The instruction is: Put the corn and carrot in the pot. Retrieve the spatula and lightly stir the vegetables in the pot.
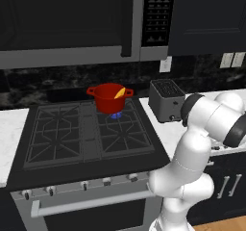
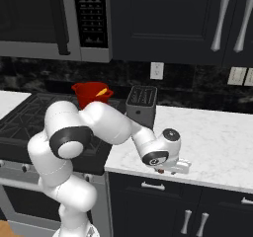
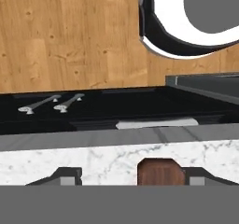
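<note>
The red pot (image 1: pixel 106 100) stands on the stove's back right burner, also seen in the right base view as the pot (image 2: pixel 89 95). A yellow-orange vegetable piece (image 1: pixel 120 93) leans inside it; I cannot tell corn from carrot. The reddish-brown spatula (image 3: pixel 161 172) lies on the white marble counter (image 3: pixel 107 160) at its front edge. My gripper (image 3: pixel 133 175) is low over the spatula and open, with a fingertip on each side: the right one is close against it, the left one apart. In the right base view the gripper (image 2: pixel 166 171) hangs at the counter's front edge, the spatula (image 2: pixel 160 171) just under it.
A grey toaster (image 1: pixel 166 100) sits on the counter right of the stove (image 1: pixel 86 134). A microwave (image 1: pixel 72 23) hangs above the stove. Dark cabinet drawers with metal handles (image 3: pixel 46 104) are below the counter edge. Wooden floor (image 3: pixel 70 36) lies beyond.
</note>
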### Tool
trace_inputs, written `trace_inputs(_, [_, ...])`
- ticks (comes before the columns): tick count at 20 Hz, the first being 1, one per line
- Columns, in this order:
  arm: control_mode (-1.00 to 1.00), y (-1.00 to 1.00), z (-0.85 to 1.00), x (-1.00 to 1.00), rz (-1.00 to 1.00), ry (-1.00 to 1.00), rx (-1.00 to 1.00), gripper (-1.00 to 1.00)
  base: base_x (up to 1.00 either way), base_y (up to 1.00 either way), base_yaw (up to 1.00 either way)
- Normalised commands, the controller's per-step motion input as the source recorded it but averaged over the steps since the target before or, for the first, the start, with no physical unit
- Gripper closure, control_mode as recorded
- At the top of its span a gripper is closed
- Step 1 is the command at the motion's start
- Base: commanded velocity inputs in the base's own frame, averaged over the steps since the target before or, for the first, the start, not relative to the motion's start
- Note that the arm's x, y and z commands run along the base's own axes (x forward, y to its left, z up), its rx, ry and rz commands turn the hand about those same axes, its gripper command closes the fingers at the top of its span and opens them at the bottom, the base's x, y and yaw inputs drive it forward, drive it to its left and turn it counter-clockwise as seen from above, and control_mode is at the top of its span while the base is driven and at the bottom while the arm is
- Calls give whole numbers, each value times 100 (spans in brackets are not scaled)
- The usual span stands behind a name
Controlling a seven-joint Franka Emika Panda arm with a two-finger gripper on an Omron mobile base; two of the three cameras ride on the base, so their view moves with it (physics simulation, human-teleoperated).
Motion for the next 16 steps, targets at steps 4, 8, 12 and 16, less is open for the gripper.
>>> trace_inputs(4, [-100,19,-50,0,-13,0,0,100,0,0,0])
trace_inputs(8, [-100,16,-43,0,-11,0,0,100,0,0,0])
trace_inputs(12, [-100,15,-15,0,-7,0,-4,100,0,0,0])
trace_inputs(16, [-100,19,33,-14,0,-1,-9,100,0,0,0])
